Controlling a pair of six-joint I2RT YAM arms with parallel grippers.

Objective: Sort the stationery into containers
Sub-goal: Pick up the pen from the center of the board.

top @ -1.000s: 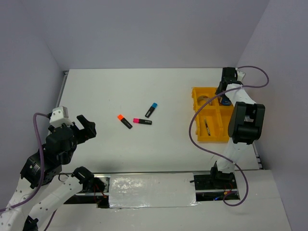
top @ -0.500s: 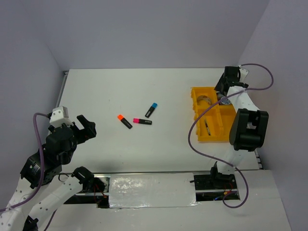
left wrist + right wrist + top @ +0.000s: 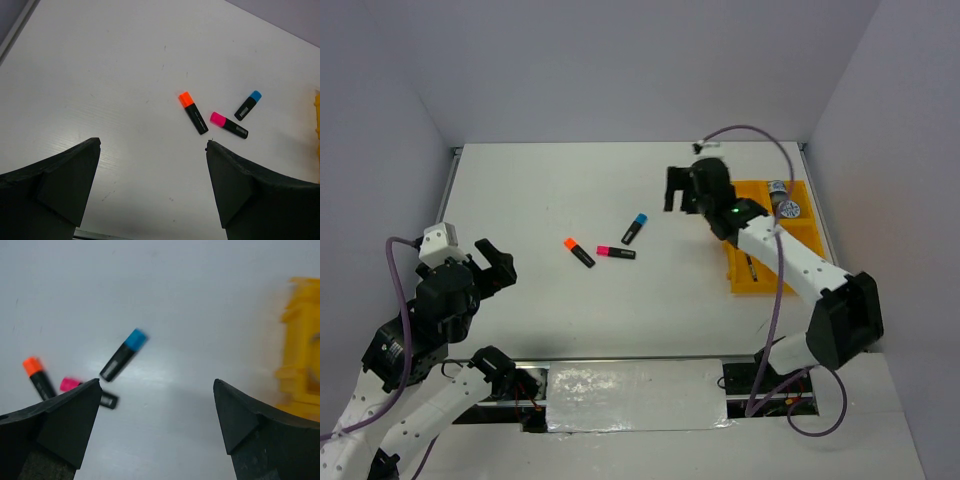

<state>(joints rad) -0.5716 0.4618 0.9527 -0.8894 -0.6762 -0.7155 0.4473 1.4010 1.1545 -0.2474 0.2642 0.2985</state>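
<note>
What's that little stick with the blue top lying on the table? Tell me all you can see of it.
It is a blue-capped marker, short, with a black barrel that looks like plastic, a bright blue cap and a pale label near the other end. The cap is on. It lies flat on the white table, slanted, with the cap pointing away and to the right. Nothing touches it; the pink-capped marker lies just nearer the arms, apart from it.

The left gripper (image 3: 152,145) hangs near its base, fingers (image 3: 60,180) spread wide; the right gripper (image 3: 678,192) is stretched far forward and leftward, its jaws likewise parted.
</note>
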